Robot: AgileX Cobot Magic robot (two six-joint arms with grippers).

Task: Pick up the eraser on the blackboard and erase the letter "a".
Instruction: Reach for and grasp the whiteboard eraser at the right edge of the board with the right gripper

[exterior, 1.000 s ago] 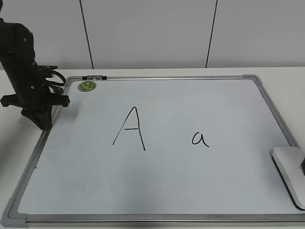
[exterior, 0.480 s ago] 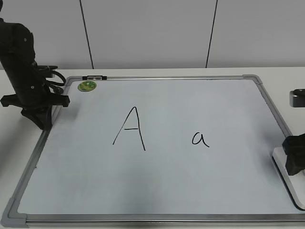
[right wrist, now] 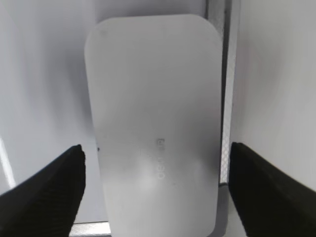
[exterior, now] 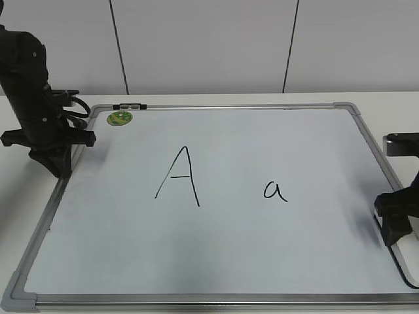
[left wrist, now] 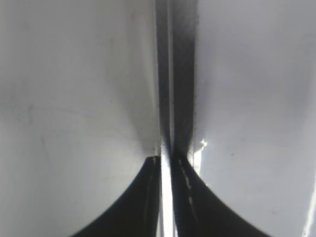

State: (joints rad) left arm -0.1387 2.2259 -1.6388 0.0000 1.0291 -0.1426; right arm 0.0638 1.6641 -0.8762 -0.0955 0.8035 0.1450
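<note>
The blackboard (exterior: pixel 229 248) lies flat on the table, with a large capital "A" (exterior: pixel 178 175) and the small letter "a" (exterior: pixel 275 191) to its right. The white eraser (exterior: pixel 407 260) lies at the board's right edge, near the front. My right gripper (exterior: pixel 396 222) hangs just above it. In the right wrist view the eraser (right wrist: pixel 153 113) lies between the open jaws (right wrist: pixel 155 163), which do not touch it. My left gripper (exterior: pixel 55 167) is shut on the board's left frame, and it also shows in the left wrist view (left wrist: pixel 165 160).
A round green sticker (exterior: pixel 120 118) sits at the board's far left corner. The grey frame (right wrist: pixel 224 74) runs beside the eraser. A white wall with dark seams stands behind the table.
My right gripper has come in from the right edge and moved over the eraser, covering most of it. The left arm and the eraser have not moved.
</note>
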